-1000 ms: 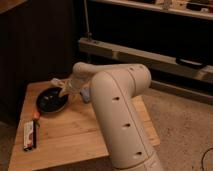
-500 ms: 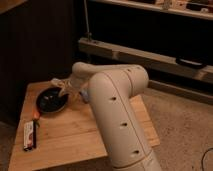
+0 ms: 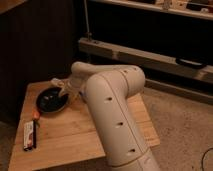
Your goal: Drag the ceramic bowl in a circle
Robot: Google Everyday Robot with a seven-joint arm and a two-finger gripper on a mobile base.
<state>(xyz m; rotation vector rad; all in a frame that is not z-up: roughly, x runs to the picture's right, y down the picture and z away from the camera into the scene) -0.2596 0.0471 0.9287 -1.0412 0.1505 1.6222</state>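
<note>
Bowl [image 3: 50,101], round, shallow and glossy black, sits on the back left part of the desk [image 3: 80,137], a pale wooden top of long planks. The end effector [image 3: 60,88], light-coloured, is at the bowl's far right rim; I cannot tell whether it is wide, narrow or gripping. The arm [image 3: 112,117] is a thick, smooth white shell with small dark holes. In front of the bowl lie a small orange piece [image 3: 36,115] and a flat oblong packet [image 3: 30,136].
</note>
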